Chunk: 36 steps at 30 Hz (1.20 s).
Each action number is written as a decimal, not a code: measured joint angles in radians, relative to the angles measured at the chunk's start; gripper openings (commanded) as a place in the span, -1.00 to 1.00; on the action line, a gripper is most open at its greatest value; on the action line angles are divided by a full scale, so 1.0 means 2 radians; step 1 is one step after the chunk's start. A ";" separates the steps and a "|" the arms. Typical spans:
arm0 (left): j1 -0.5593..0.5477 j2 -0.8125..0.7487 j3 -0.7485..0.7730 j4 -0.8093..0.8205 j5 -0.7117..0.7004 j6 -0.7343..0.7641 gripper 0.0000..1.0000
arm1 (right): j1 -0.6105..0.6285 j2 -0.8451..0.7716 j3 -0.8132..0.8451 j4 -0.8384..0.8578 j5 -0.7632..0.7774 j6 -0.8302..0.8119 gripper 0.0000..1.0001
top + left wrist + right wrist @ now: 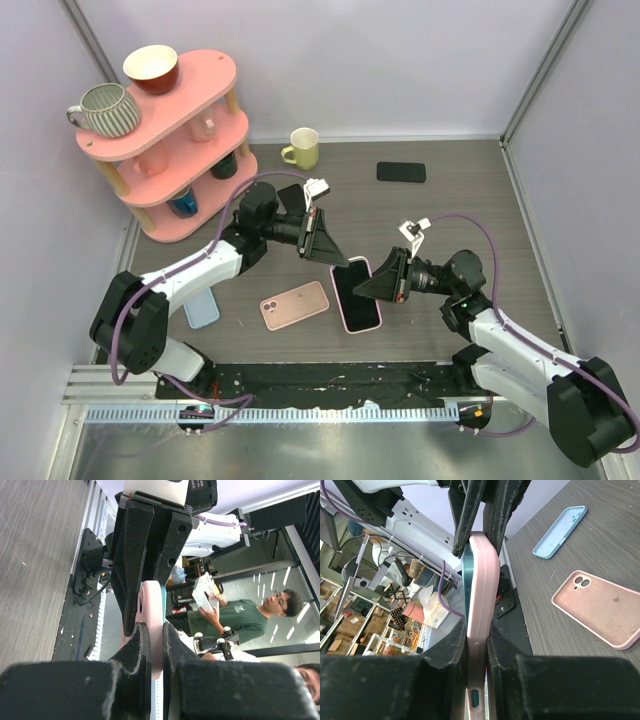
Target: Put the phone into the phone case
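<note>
Left fingers and right fingers clamp the dark-screened, pink-cased phone from either side; open bench beyond.

Three phone cases, two arms, one shelf

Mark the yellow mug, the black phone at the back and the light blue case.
yellow mug (304,155), top external view, its body.
black phone (401,172), top external view, centre of its face.
light blue case (560,531), right wrist view, its middle.
</note>
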 measured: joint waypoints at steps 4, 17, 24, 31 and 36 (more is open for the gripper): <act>0.000 0.000 -0.002 -0.003 -0.001 0.006 -1.00 | 0.001 0.005 0.000 -0.001 0.000 0.001 -0.34; 0.002 0.000 0.047 -0.176 -0.039 0.142 0.16 | 0.000 0.027 0.010 -0.021 0.023 -0.010 -0.98; 0.009 -0.006 0.040 -0.196 -0.066 0.157 0.36 | 0.000 -0.014 0.028 -0.091 0.054 -0.040 -0.99; 0.010 -0.037 -0.016 -0.163 -0.073 0.141 0.37 | 0.000 -0.039 0.035 -0.105 0.093 -0.042 -0.99; 0.003 -0.036 -0.040 -0.117 -0.067 0.102 0.25 | 0.000 -0.039 0.033 -0.077 0.122 -0.016 -0.99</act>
